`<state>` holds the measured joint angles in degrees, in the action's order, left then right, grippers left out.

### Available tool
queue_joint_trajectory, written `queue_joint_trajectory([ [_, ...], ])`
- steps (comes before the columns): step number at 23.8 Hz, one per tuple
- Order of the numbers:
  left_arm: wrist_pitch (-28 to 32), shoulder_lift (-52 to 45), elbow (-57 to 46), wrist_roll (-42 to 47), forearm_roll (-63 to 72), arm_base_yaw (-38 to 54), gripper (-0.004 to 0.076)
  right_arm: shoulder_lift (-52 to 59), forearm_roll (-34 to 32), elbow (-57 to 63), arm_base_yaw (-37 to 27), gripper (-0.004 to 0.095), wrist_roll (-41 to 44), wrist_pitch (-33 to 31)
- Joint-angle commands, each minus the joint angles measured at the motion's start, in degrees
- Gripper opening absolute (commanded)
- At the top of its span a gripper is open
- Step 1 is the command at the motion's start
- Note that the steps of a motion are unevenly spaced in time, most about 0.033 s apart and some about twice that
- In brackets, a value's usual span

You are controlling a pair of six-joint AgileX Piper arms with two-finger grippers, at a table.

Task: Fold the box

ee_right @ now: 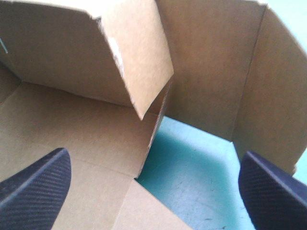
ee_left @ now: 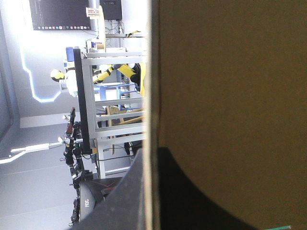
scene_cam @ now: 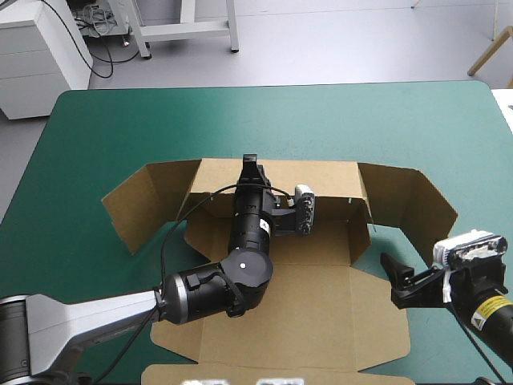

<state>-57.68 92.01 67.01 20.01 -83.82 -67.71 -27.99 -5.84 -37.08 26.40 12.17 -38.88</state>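
Observation:
The brown box (scene_cam: 321, 305) lies in the middle of the table as a cut sheet, its back wall (scene_cam: 321, 180) raised. Angled side wings stand up at left (scene_cam: 140, 200) and right (scene_cam: 417, 208). My left gripper (scene_cam: 250, 164) sits at the top edge of the back wall. In the left wrist view the gripper (ee_left: 152, 191) straddles that wall (ee_left: 230, 72), one black finger on each side, shut on it. My right gripper (scene_cam: 390, 277) hovers just off the box's right side, open. In the right wrist view this gripper (ee_right: 153, 191) faces a bent inner flap (ee_right: 96, 52) and the right wing (ee_right: 211, 62).
The teal-green cover (scene_cam: 280, 120) runs from the box to the far edge. A patch of the cover (ee_right: 192, 167) shows between flap and wing, ahead of the right gripper. The box's front edge (scene_cam: 272, 370) lies near the table's near edge.

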Motion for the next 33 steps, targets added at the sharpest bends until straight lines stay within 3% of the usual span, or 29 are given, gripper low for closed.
queue_joint_trajectory([
  [1, -1.47, -2.61, 1.59, 0.99, -5.17, -0.22, -0.0010, -5.77, -6.82, -8.23, -0.33, 0.0874, 2.59, 1.48],
  [9, -1.47, -2.51, 1.59, 0.99, -4.92, -0.22, -0.0010, -23.21, -19.78, -24.05, -0.33, 0.0874, 4.82, -5.45],
  [15, -1.47, -2.24, 1.59, 0.99, -4.81, -0.22, -0.0010, -36.51, -21.72, -37.83, -1.68, 0.0874, 4.92, -13.51],
  [19, -1.47, -2.24, 1.59, 0.99, -4.92, -0.22, -0.0010, -49.34, -10.74, -53.01, -9.34, 0.0874, -3.82, -18.99],
  [23, -1.47, -2.24, 1.59, 0.99, -4.92, -0.22, -0.0010, -61.75, 2.94, -66.34, -18.38, 0.0874, -13.24, -30.25],
  [26, -1.77, -2.24, 1.59, 0.99, -4.92, -0.22, -0.0010, -63.64, 12.12, -66.09, -22.91, 0.0874, -15.64, -30.12],
  [33, -2.46, -2.24, 1.59, 0.99, -4.92, -0.22, -0.0010, -58.46, 15.50, -57.20, -28.15, 0.0873, -20.14, -30.22],
])
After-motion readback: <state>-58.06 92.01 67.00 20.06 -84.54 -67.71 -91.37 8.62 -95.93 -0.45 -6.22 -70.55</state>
